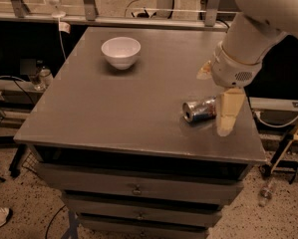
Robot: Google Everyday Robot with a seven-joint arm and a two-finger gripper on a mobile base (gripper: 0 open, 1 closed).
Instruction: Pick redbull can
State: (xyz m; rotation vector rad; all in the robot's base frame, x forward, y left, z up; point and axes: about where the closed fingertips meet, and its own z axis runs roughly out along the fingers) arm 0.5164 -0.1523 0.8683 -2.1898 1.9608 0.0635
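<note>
Silver with blue panels, the redbull can [201,110] lay on its side on the grey desk [113,113]. It sat close to the right edge and toward the front, with its rimmed end turned left. A white bowl [121,51] stood upright well apart from it, near the back left of the desk.

The gripper [211,105] hung over the can's right end, below the arm's pale wrist. One cream finger pointed down just beside that end of the can and covered it in the view. Whether it touched the metal could not be told. The other showed only as a cream tip behind the wrist, further back over the desk. The fingers [228,111] stood spread apart and held nothing.

The step in hand looked like the approach. The gripper was over its target, but the can was not yet between the fingers and still rested fully on the desk.

The next move would likely call for settling the spread fingers either side of the can's round body, across its narrow width and not along its length. They would then need to come low enough to close on it. A can lying on its side may roll if one finger nudges it first, and the desk's edge was near, so an even, centred descent would matter. The lift could only come after a firm close.
</note>
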